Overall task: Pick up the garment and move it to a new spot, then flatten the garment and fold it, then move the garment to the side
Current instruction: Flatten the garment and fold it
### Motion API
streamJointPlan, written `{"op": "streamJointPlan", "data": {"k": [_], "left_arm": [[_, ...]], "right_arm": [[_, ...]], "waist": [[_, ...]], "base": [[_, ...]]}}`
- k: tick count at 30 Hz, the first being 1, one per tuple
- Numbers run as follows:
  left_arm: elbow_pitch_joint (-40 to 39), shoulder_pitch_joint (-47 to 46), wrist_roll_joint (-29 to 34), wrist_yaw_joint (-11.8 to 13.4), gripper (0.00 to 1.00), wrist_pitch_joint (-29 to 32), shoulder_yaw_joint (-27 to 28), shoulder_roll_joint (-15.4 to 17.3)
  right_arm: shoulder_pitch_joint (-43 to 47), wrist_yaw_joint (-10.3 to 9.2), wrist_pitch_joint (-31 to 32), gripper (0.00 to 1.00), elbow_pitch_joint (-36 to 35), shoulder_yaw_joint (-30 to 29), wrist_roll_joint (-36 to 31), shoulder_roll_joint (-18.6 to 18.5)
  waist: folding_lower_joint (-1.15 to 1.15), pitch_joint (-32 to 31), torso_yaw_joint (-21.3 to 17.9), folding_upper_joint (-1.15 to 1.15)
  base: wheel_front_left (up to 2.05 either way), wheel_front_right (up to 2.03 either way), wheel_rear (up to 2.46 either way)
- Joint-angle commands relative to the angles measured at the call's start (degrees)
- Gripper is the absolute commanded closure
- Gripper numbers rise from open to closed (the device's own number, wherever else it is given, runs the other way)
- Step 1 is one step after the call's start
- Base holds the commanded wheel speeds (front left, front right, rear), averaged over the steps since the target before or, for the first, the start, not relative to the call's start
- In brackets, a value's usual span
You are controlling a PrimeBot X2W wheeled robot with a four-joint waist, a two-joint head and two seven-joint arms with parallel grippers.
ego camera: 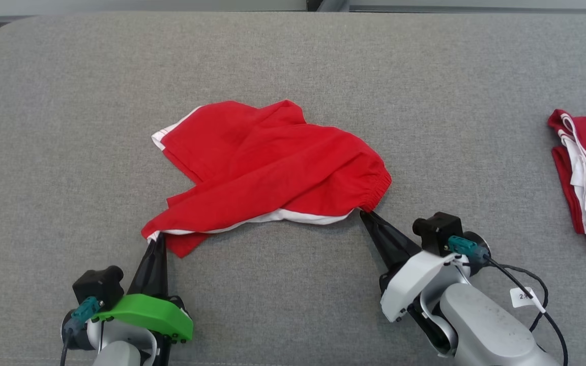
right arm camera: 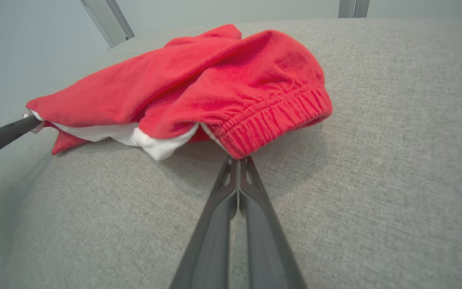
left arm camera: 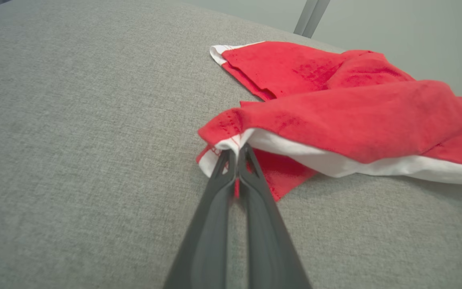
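Claws both clamped shut: my left gripper [ego camera: 155, 241] nips the white-trimmed hem corner of the red garment [ego camera: 272, 162], and my right gripper [ego camera: 365, 213] nips the end of its elastic waistband. How deep the cloth sits between the fingers cannot be made out. The garment lies crumpled at the middle of the grey padded surface [ego camera: 293, 61], its near edge strung between my two claws. Overlapping folds hide the lower layers, so its full outline is unclear. Well apart, on my right, lies a second red-and-white garment [ego camera: 585, 178], cut off by the frame edge.
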Motion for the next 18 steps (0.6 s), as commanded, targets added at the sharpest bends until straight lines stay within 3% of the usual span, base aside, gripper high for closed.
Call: {"op": "streamJointPlan", "data": {"k": [1,18], "left_arm": [[-0.04,1.26,0.37,0.05,1.00,0.02,-0.12,0.44],[-5.08,4.58,0.24,0.06,1.00,0.02,-2.97,1.96]], "right_arm": [[1.29,-0.10,0.03,1.00,-0.34,-0.15,0.38,0.07],[7.07,-0.10,0.03,1.00,-6.86,-3.10,1.71,-0.32]], "waist": [[0.00,-2.55,-0.25,0.00],[0.00,-11.81,-1.47,0.00]], "base": [[0.00,0.00,0.00],[0.00,0.00,0.00]]}}
